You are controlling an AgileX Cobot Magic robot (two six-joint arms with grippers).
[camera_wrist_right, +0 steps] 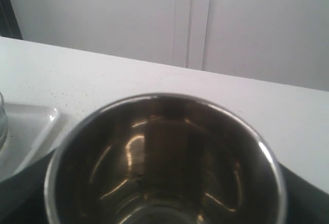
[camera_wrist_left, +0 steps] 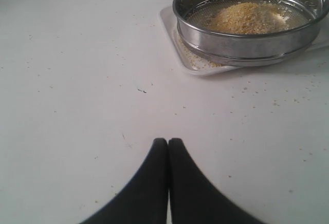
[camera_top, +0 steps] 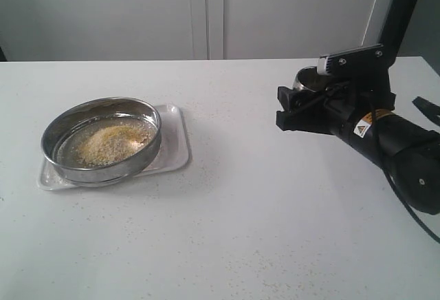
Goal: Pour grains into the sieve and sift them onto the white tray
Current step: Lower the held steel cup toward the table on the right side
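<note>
Exterior view: the sieve [camera_top: 69,168] stands on the white tray [camera_top: 176,147] at the left, and the grains [camera_top: 110,143] are heaped on its mesh. The right gripper [camera_top: 285,106] grips a steel cup [camera_top: 306,78]. A warning sticker [camera_top: 362,129] on its arm is too small to read.

Left wrist view: the left gripper [camera_wrist_left: 168,146] is empty, its jaws pressed together, well apart from the sieve.

Right wrist view: the cup looks empty, with the jaws wide around it.

The sieve seems stiff, smooth and light. Its ring wall is the place to hold it, and it should be kept level, because loose grains spill easily.

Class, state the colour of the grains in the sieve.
Yellow-orange with paler whitish bits; the grains show best in the left wrist view.
</note>
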